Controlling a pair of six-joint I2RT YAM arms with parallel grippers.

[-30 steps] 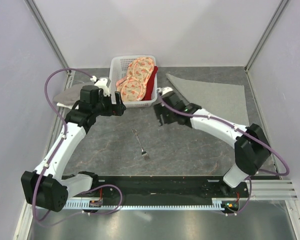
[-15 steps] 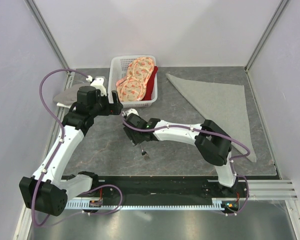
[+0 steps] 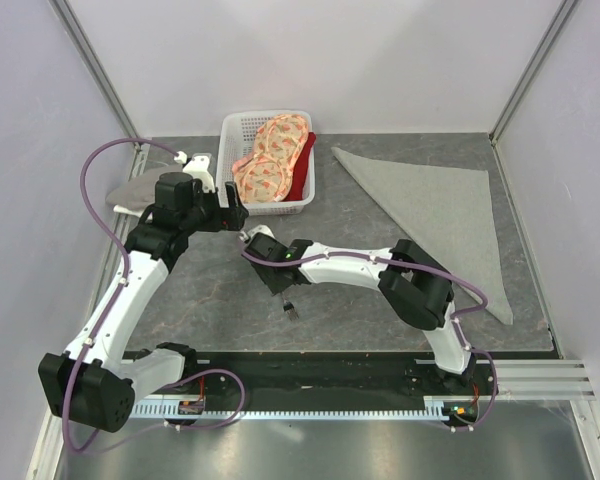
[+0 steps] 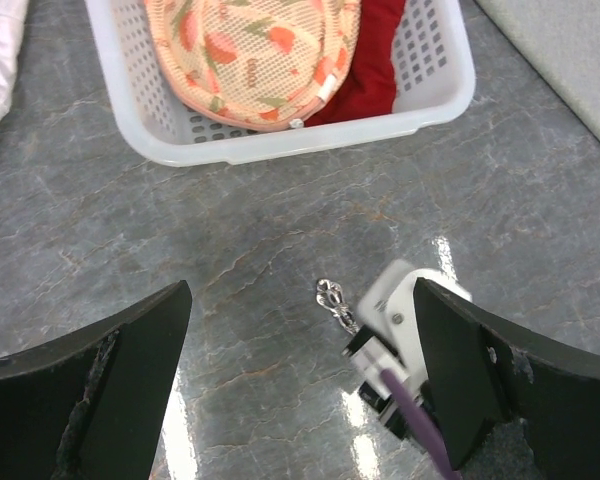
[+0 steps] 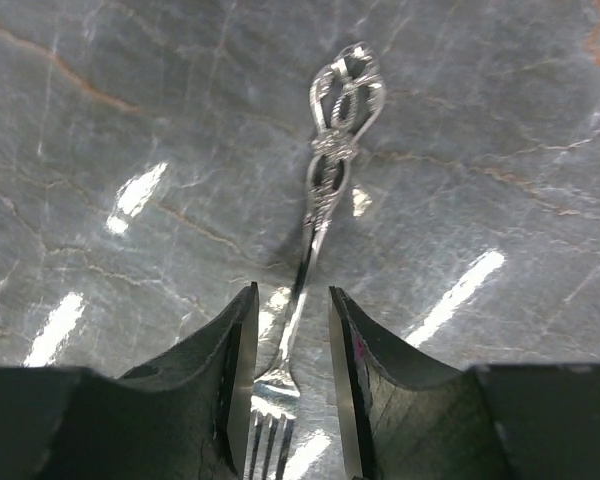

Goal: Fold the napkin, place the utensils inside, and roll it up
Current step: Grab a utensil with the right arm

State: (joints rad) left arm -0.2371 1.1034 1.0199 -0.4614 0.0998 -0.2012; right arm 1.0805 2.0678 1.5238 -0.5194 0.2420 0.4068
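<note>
From above, the large grey-green cloth napkin (image 3: pixel 440 205) lies spread at the far right of the dark marbled surface (image 3: pixel 210 290), well apart from the slim silver metal fork (image 3: pixel 291 311) beneath the right claw (image 3: pixel 282 289). Left wrist: the left claw (image 4: pixel 302 300) gapes wide, empty. Right wrist: the fingers (image 5: pixel 230 380) straddle the fork's neck, slightly apart from it, not gripping.

Overhead, the right tool (image 3: pixel 279 283) hides most of the fork (image 3: pixel 291 311), apparently its handle.

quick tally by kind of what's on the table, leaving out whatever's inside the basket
cloths: 2 (napkin, small grey cloth)
fork: 1
basket: 1
total: 4
</note>
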